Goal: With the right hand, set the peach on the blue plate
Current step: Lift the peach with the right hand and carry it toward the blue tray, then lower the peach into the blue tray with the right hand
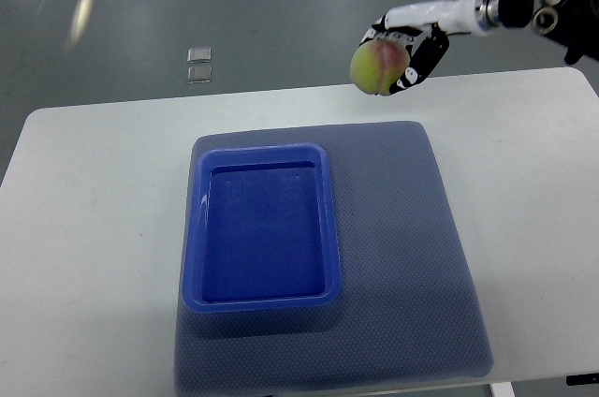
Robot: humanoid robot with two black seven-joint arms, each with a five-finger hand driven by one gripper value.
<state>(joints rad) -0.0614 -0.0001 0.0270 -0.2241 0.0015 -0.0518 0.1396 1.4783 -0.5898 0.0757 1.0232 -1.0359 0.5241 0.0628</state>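
Gripping the peach (376,67), the right hand (404,52) hangs in the air above the far edge of the white tabletop (94,191), its fingers (412,69) curled around the fruit's right side. Its arm comes in from the upper right corner. The blue plate (192,228), a rectangular dish with nothing in it, sits well below and to the left of the hand, resting on a blue-grey mat (412,257). Two small clear squares (198,66) lie on the floor, far to the hand's left.
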